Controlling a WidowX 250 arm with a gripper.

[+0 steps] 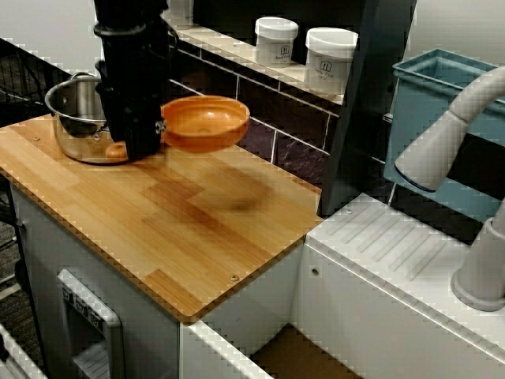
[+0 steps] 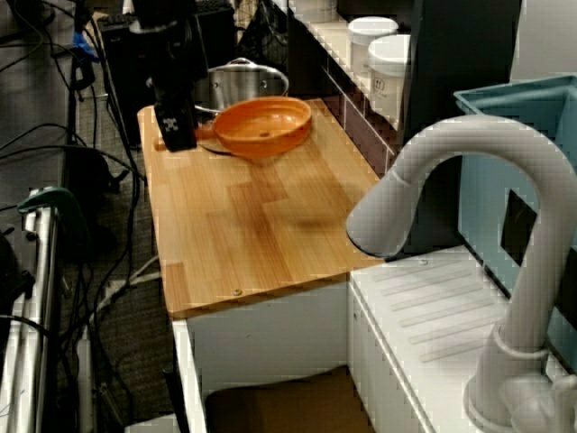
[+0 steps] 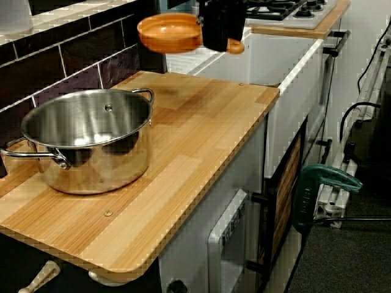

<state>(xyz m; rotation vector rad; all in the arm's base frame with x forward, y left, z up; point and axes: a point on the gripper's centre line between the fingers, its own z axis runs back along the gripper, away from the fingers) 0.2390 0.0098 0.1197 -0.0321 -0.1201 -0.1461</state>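
Observation:
My black gripper is shut on the handle of an orange pan and holds it level in the air above the wooden counter; the pan's shadow lies on the wood below it. In the view from the sink end, the gripper is left of the pan, just in front of a steel pot. In the view from the pot end, the pan and the gripper hang well beyond the empty pot. The fingers are hidden behind the gripper body.
The steel pot stands at the counter's back left corner. Two white jars sit on the tiled ledge behind. A blue bin, a grey faucet and a white drainboard lie to the right. A stove is beyond the sink.

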